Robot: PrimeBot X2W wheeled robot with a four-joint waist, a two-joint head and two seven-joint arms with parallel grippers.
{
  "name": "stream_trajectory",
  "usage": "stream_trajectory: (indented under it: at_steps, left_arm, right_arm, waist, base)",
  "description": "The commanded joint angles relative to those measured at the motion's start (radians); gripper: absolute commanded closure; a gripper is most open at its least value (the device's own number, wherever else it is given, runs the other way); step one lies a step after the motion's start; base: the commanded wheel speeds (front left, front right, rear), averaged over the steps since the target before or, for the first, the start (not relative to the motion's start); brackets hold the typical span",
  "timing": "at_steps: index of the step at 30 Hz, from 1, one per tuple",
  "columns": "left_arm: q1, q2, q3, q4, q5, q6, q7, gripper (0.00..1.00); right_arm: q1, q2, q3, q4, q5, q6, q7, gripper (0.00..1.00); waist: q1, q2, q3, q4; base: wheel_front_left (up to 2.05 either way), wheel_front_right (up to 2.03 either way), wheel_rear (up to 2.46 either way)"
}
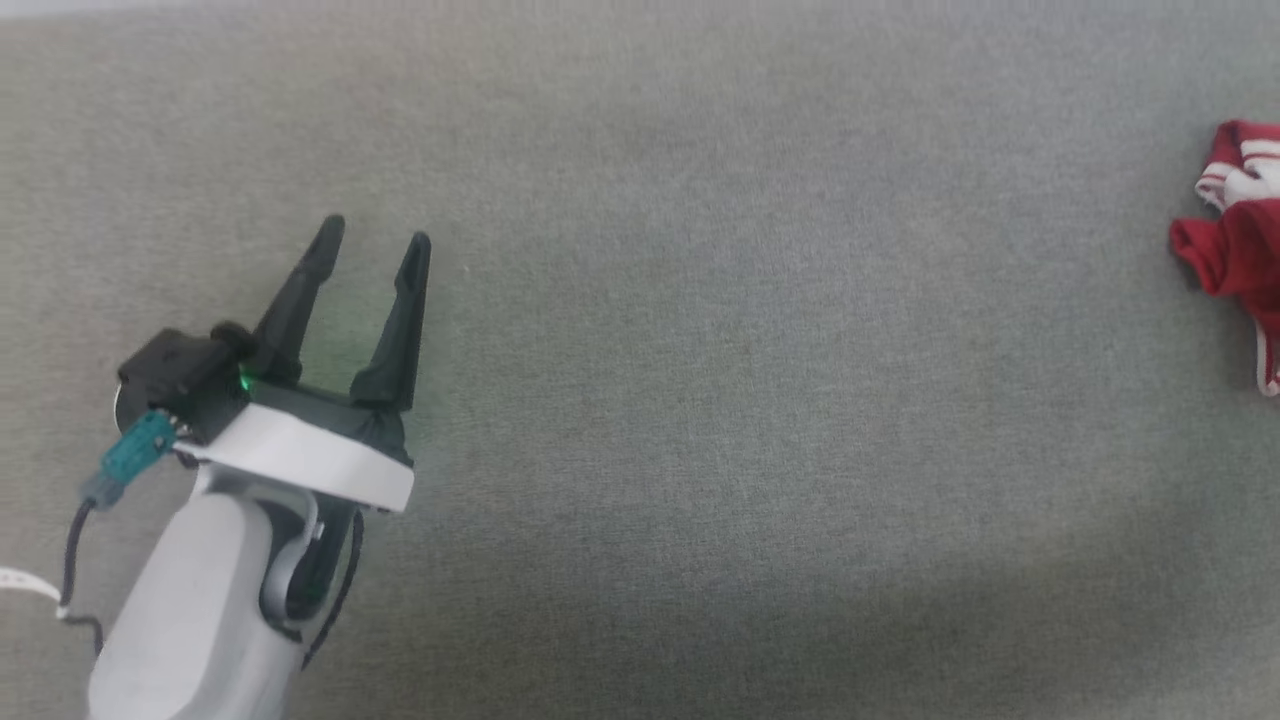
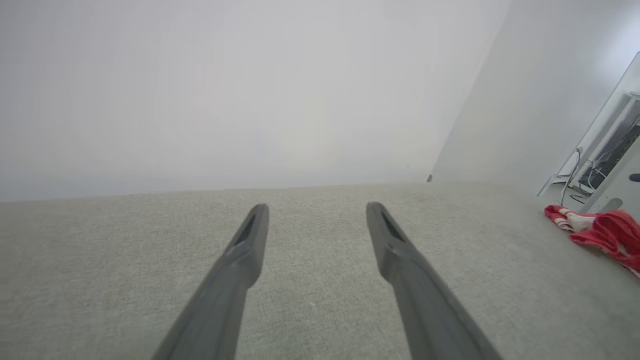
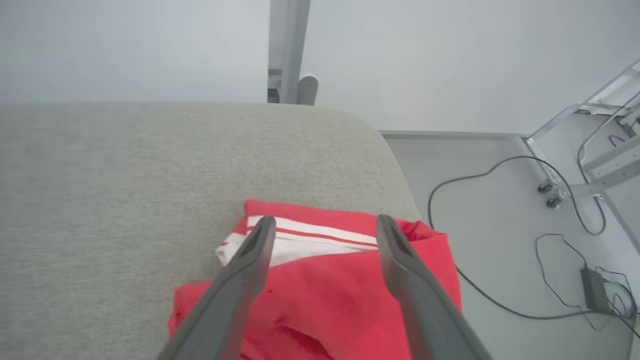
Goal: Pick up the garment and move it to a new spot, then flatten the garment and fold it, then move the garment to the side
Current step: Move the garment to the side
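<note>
Broadly, a wide grey fabric surface (image 1: pixel 700 400) like a large cushion takes up most of the head view. The garment (image 1: pixel 1240 250), a bright red jersey with white sleeves and red-and-white striped trim, lies bunched at the surface's far right side, close to its rounded corner and near the drop to the floor. It is a rumpled heap. A white sleeve shows on top and red cloth is bundled below it, with no lettering in sight.

The right gripper (image 3: pixel 325 220) hangs well up over that same corner, directly above the garment. Its two dark fingers are spread wide with nothing clamped between them. Whether their tips touch the cloth cannot be told.

The left gripper (image 1: pixel 377 232) is over the surface's left part, well apart from the garment. Its fingers are also spread and empty.

Off the surface's right edge lie the pale floor, a loose black cable (image 3: pixel 475 177) and a metal frame (image 3: pixel 575 115).

As for progress, the garment is neither flat nor neatly folded, and neither gripper holds it. To my eye the main work remains: gripping it, carrying it toward the surface's open middle, spreading it flat, folding it and setting it aside. The heap already sits at the side, though, so the pictures alone cannot fix the stage.
</note>
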Motion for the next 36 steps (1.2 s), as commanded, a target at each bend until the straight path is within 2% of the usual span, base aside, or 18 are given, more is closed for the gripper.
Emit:
stream_trajectory:
  at_steps: [1,6,20,28,36]
  left_arm:
    - [0.013,0.002,0.012,-0.007,0.006,-0.002,-0.004,0.00]
    - [0.063,-0.004,0.065,-0.026,0.033,-0.002,-0.004,0.00]
    - [0.268,-0.009,0.205,-0.077,0.077,-0.002,-0.004,0.00]
    - [0.381,-0.021,0.280,-0.093,0.085,-0.002,-0.004,0.00]
    - [0.457,-0.023,0.310,-0.108,0.092,-0.002,-0.004,0.00]
  right_arm:
    - [0.019,0.006,0.004,-0.011,0.013,-0.002,-0.011,0.00]
    - [0.065,0.047,0.031,-0.077,0.047,-0.002,-0.077,0.00]
    - [0.252,0.158,0.093,-0.208,0.050,-0.002,-0.296,0.00]
    - [0.379,0.207,0.108,-0.234,0.020,-0.002,-0.430,0.00]
    - [0.480,0.247,0.105,-0.248,0.001,-0.002,-0.485,0.00]
  waist:
    - [0.0000,0.0000,-0.021,0.011]
    - [0.0000,0.0000,-0.069,0.036]
    - [0.0000,0.0000,-0.210,0.115]
    - [0.0000,0.0000,-0.283,0.124]
    - [0.0000,0.0000,-0.340,0.119]
  base:
    - [0.00,0.00,0.00]
    - [0.00,0.00,0.00]
    - [0.00,0.00,0.00]
    - [0.00,0.00,0.00]
    - [0.00,0.00,0.00]
